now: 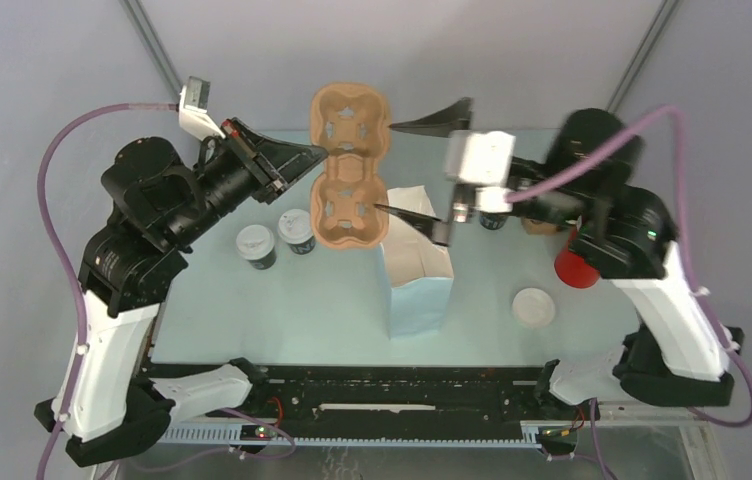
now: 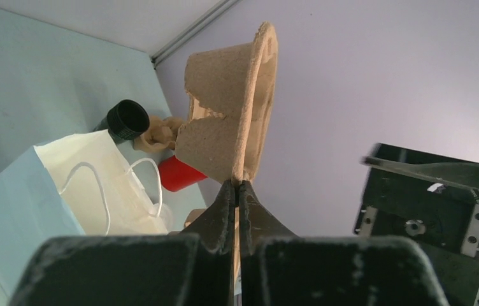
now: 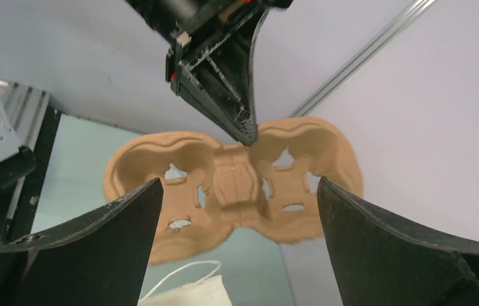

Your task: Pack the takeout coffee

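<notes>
Over a pale blue table [image 1: 282,310] ringed by grey walls, we hold the cup carrier [image 1: 350,165] aloft at the far middle. Our left gripper [image 1: 322,153] is pinched tight on its waist rim, likely to keep it level. Our right gripper [image 1: 385,166] is spread wide beside its right edge, gripping nothing. The open paper bag [image 1: 417,275] waits just nearer, and two lidded cups [image 1: 256,246] stand to its left.

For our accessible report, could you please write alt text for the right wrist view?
A brown pulp cup carrier, pinched at its middle rim by the shut left pincer, fills the centre between the wide-open fingers of the right pincer. The handle of a white paper bag shows at the bottom edge.
</notes>
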Controlling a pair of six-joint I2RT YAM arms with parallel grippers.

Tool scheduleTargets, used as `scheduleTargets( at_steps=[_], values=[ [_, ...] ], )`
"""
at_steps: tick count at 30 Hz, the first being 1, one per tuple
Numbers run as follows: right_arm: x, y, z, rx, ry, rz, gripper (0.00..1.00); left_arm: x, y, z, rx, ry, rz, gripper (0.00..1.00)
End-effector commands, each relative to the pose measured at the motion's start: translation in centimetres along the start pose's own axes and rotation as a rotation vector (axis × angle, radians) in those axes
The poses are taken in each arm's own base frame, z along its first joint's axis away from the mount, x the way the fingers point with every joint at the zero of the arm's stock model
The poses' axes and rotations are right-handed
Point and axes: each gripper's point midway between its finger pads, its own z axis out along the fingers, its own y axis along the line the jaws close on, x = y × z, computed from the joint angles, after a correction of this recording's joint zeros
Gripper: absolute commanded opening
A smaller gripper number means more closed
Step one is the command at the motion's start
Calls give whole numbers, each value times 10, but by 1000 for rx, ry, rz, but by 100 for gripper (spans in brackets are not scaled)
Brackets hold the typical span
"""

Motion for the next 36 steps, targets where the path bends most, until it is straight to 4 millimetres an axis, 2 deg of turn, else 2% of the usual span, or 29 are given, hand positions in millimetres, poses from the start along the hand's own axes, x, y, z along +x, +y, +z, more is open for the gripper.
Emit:
scheduleTargets(
  at_steps=[1, 3, 4, 6, 7, 14, 18, 27, 36],
  values=[
    [47, -5, 23, 27, 186, -78, 100, -11, -1, 3, -49, -60, 94, 0],
    [54, -4, 27, 16, 207, -91, 95, -7, -3, 6, -56, -44, 105, 0],
    [59, -2, 29, -1, 217, -101, 89, -5, -4, 8, -53, -37, 106, 0],
    [67, 0, 30, -19, 239, -106, 67, -3, -5, 10, -50, -28, 110, 0],
    [71, 1, 30, -28, 249, -103, 64, -2, -7, 11, -45, -26, 113, 0],
    [80, 1, 26, -29, 250, -89, 66, 4, -6, 13, -52, -2, 122, 0],
    [83, 6, 28, -54, 250, -78, 65, 6, -8, 14, -48, 4, 123, 0],
    [93, 3, 31, -59, 262, -53, 67, 9, -11, 14, -38, 13, 121, 0],
    [101, 6, 33, -90, 261, -19, 63, 13, -16, 16, -27, 26, 125, 0]
  ],
)
